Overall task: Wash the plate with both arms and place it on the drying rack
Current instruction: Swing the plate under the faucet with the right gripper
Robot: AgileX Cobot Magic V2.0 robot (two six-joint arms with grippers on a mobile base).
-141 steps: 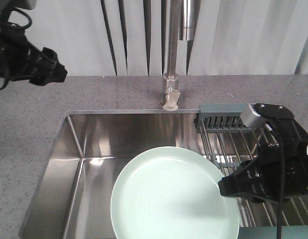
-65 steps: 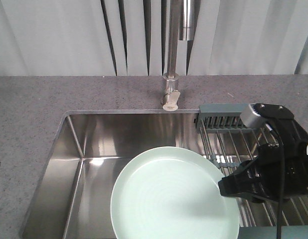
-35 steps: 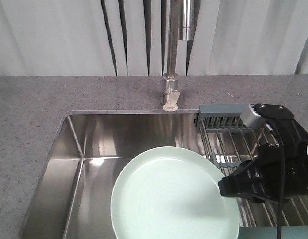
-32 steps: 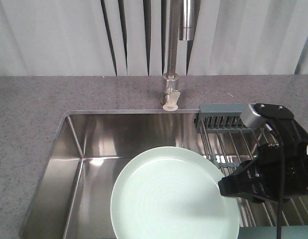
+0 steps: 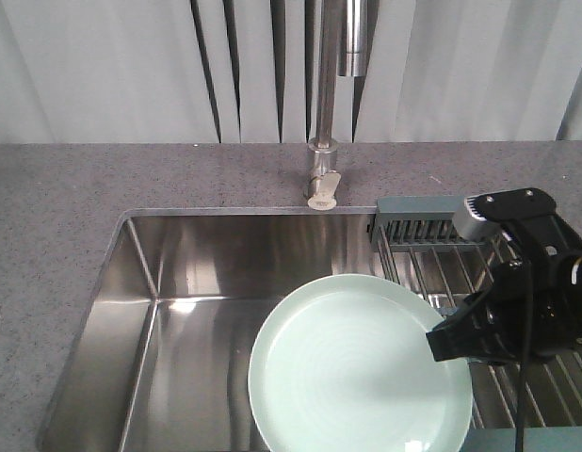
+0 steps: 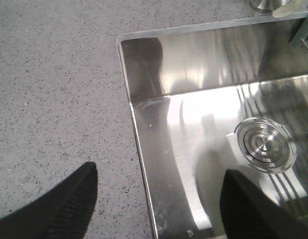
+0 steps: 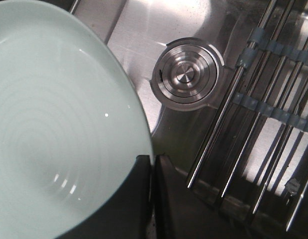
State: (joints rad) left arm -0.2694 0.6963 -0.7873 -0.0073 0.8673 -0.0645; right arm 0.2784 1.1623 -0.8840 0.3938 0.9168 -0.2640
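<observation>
Steel sink (image 5: 178, 282) in grey counter, plate (image 5: 357, 367) held over the basin.
Right gripper (image 7: 152, 164) pinches its right rim, likely for rinsing, beside the drying rack (image 5: 418, 226); left gripper (image 6: 154, 209) hangs spread, empty.

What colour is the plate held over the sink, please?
The plate is a plain pale mint green with no printed pattern; it shows best in the front-facing view.

The pale mint-green plate (image 5: 360, 367) was held face-up, nearly level, at the lower centre of the frame. Its right rim was pinched by the right gripper (image 7: 152, 163) of 1 black arm (image 5: 541, 292). The steel-wire, grey-teal-framed drying rack (image 5: 421, 205) was seen just beside it at right.
</observation>
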